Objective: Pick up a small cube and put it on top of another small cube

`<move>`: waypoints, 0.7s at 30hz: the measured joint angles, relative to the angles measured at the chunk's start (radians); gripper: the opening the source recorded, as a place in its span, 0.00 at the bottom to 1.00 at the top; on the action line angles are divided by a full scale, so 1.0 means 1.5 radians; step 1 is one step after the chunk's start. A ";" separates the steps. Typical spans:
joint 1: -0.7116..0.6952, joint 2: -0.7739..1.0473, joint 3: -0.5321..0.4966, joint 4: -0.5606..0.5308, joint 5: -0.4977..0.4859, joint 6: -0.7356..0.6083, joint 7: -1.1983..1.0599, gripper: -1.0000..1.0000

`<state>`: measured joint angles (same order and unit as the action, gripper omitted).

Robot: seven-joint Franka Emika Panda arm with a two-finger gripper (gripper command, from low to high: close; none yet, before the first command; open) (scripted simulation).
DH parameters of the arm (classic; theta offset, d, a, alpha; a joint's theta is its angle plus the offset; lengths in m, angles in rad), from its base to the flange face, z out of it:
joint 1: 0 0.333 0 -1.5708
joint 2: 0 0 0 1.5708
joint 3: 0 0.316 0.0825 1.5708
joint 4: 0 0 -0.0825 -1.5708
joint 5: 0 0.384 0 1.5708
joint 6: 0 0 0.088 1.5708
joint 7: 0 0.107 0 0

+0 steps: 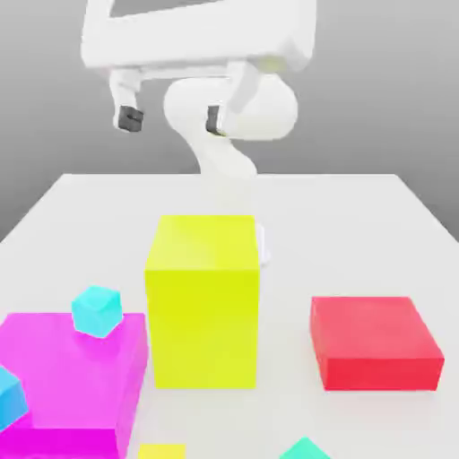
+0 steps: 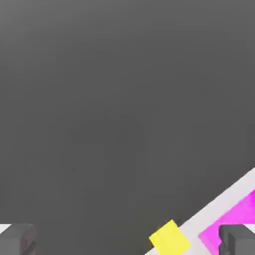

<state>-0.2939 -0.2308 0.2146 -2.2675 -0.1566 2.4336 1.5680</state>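
The small yellow cube point(image 1: 161, 451) lies on the white table at the exterior view's lower edge, partly cut off; in the hand view the same yellow cube point(image 2: 169, 238) sits by the table's edge. The other small cube, light cyan point(image 1: 96, 310), rests on top of a flat magenta block point(image 1: 72, 381). My gripper point(image 1: 172, 118) hangs high above the front of the table, open, with nothing between its dark fingertips point(image 1: 130, 118). It is far from both cubes. In the hand view the gripper point(image 2: 128, 240) shows both fingertips point(image 2: 239, 240) wide apart.
A tall large yellow block point(image 1: 204, 300) stands mid-table. A red block point(image 1: 375, 341) lies at the exterior view's right. A sky-blue cube point(image 1: 9, 399) sits on the magenta block's point(image 2: 239, 214) left part, a greenish-teal cube point(image 1: 305, 448) at the lower edge.
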 joint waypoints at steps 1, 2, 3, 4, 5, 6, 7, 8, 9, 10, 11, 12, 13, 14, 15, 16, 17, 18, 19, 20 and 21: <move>-0.006 0.022 0.003 0.001 -0.008 0.005 0.030 0.50; -0.010 0.043 0.005 0.003 -0.015 0.010 0.060 0.50; -0.014 0.065 0.005 0.004 -0.022 0.015 0.090 0.50; -0.019 0.086 0.006 0.005 -0.028 0.020 0.119 0.50; -0.023 0.108 0.006 0.006 -0.034 0.025 0.148 0.50; -0.026 0.129 0.005 0.007 -0.039 0.030 0.176 0.50; -0.028 0.150 0.004 0.009 -0.043 0.035 0.204 0.50; -0.029 0.171 0.002 0.010 -0.046 0.041 0.231 0.50; -0.029 0.192 -0.001 0.011 -0.048 0.046 0.257 0.50; -0.029 0.212 -0.003 0.012 -0.048 0.052 0.282 0.50; -0.028 0.233 -0.007 0.013 -0.048 0.058 0.306 0.50; -0.027 0.253 -0.010 0.013 -0.046 0.064 0.330 0.50; -0.025 0.273 -0.014 0.014 -0.042 0.070 0.352 0.50; -0.026 0.292 -0.015 0.015 -0.038 0.077 0.374 0.50; -0.024 0.311 -0.020 0.016 -0.031 0.083 0.394 0.50; -0.023 0.330 -0.023 0.016 -0.023 0.090 0.414 0.50; -0.022 0.349 -0.025 0.017 -0.014 0.097 0.432 0.50; -0.022 0.368 -0.027 0.017 -0.004 0.104 0.450 0.50; -0.022 0.386 -0.028 0.018 0.007 0.110 0.467 0.50; -0.021 0.407 -0.030 0.021 0.011 0.122 0.479 0.50; -0.018 0.430 -0.035 0.024 0.009 0.138 0.488 0.50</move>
<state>-0.3214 0.4138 0.1627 -2.2308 -0.1427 2.6411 2.2995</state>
